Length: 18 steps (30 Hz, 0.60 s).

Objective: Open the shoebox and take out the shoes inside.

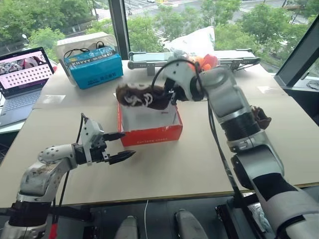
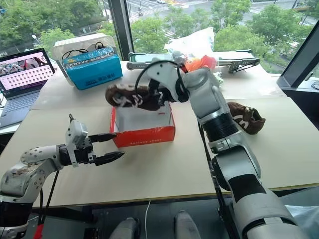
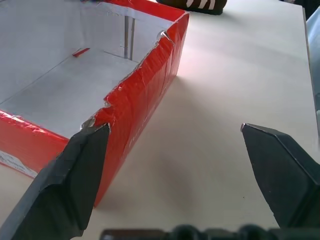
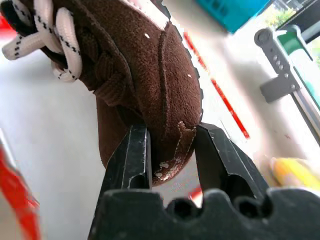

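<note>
Shoe (image 4: 150,75) number two is clamped in the right pincer (image 4: 172,150) above the shoebox (image 1: 149,133); left pincer (image 1: 119,147) is held apart; a set-down on the desk (image 1: 199,159) is needed next.

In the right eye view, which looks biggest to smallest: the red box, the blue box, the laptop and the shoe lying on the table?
1. Red box, though it sits nearer the camera.
2. Blue box.
3. Laptop; the picture's edge cuts it off, so its rank against the blue box is unsure.
4. Shoe on the table, clearly smallest.
</note>
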Tool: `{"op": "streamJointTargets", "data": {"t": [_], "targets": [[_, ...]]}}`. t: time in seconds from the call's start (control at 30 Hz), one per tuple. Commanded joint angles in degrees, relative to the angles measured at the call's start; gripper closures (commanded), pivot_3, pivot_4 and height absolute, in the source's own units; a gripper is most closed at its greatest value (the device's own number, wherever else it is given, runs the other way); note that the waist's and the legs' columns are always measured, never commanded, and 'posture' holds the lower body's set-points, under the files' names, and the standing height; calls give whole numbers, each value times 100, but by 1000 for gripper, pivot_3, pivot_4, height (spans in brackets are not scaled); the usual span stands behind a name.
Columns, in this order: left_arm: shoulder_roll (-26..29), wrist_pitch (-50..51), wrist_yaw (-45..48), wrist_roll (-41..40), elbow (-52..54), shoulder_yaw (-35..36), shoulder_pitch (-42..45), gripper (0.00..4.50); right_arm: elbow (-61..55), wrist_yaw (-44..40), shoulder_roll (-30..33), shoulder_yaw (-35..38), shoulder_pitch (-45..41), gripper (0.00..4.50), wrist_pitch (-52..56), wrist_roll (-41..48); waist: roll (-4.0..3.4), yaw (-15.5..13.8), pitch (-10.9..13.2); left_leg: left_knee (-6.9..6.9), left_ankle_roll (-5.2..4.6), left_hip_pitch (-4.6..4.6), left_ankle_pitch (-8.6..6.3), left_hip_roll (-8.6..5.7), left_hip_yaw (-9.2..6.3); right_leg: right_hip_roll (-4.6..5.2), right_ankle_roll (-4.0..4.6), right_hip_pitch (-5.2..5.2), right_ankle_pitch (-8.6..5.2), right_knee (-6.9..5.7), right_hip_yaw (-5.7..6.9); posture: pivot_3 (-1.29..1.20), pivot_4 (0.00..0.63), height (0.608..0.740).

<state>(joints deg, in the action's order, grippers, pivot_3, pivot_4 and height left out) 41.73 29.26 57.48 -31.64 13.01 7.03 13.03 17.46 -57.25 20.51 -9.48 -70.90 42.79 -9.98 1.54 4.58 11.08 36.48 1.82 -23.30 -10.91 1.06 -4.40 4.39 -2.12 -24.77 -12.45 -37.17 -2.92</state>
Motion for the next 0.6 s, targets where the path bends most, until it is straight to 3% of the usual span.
{"op": "streamJointTargets", "data": {"t": [0.03, 0.2, 0.3, 0.47, 0.6], "targets": [[47, -152, 13, -36, 165, 153, -30, 0, -575, 425, 644, 1174, -347, 3555, 1604, 405, 0, -151, 0, 1, 0, -2, 0, -1, 0, 1, 0, -1, 0, 2, 2, 0, 150, 715], [38, -132, -116, -106, 396, 315, -257, 0, -1053, 908, 1767, 2107, 245, 3555, 3524, 589, 3, -257, -2, 6, 0, -14, 0, -2, 0, 5, -1, -2, -1, 12, 9, 0, 150, 715], [-29, -92, -169, -141, 519, 270, -372, 0, -1491, 729, 2821, 1950, 1392, 3555, 4104, 866, 3, -312, -2, 5, 0, -21, 0, -2, -2, 9, -2, 4, -3, 27, 19, 0, 150, 715], [-100, -113, -168, -109, 476, 142, -300, 0, -1207, 963, 3049, 2005, 2113, 3555, 4038, 1197, -20, -86, 11, 8, -2, -15, 0, -3, 37, 3, -39, -23, -16, 8, -34, 0, 150, 715], [-155, -126, -144, -68, 413, 47, -204, 0, -711, 1148, 2980, 1931, 2564, 3555, 3612, 1372, -17, -40, 9, 8, -2, 29, 0, 2, 40, -8, -44, 20, -19, 9, -41, 0, 150, 715]]}}
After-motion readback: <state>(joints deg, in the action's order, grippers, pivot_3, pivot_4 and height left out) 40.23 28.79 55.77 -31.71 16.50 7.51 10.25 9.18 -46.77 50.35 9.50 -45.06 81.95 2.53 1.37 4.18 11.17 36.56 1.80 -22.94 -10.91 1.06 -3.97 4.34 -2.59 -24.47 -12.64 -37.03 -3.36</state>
